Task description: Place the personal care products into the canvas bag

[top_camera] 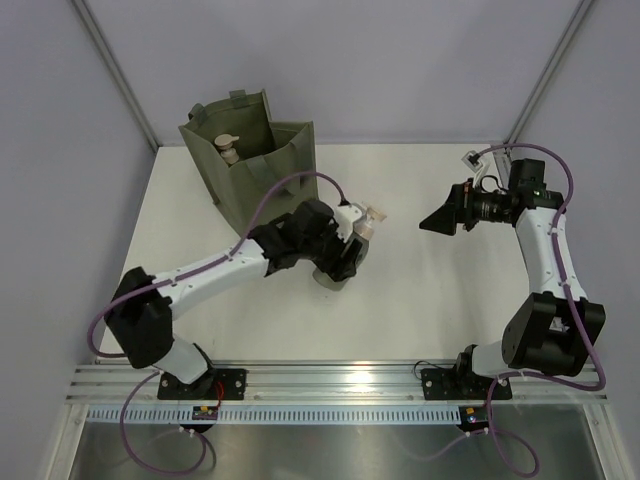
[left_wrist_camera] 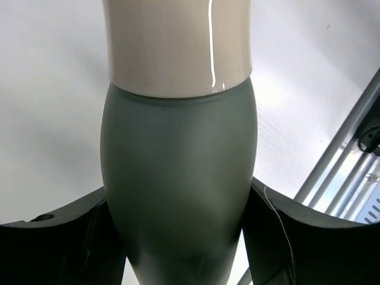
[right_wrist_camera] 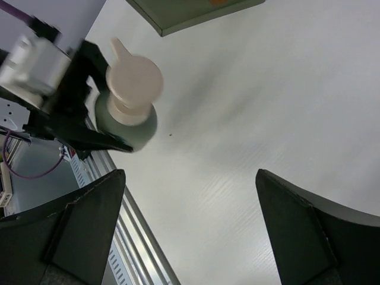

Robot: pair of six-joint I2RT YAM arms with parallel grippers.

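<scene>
Left gripper (top_camera: 353, 240) clamps a grey-green pump bottle (left_wrist_camera: 178, 190) near the canvas bag (top_camera: 255, 175); carrying step, I judge, next needing a lift over its rim. Right gripper (top_camera: 438, 222) gapes empty.

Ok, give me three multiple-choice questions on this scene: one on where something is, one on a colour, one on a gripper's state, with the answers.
1. Where does the canvas bag stand?
A) between the arm bases
B) at the far left of the table
C) under the right arm

2. What colour is the pump of the bottle in the left gripper?
A) red
B) blue
C) beige

3. How is the right gripper?
A) open, holding nothing
B) shut on a bottle
C) shut on a bag strap

Answers:
1 B, the top view shows it at the far left.
2 C, a beige pump tops a grey-green body.
3 A, only bare table shows between its spread fingers.
</scene>
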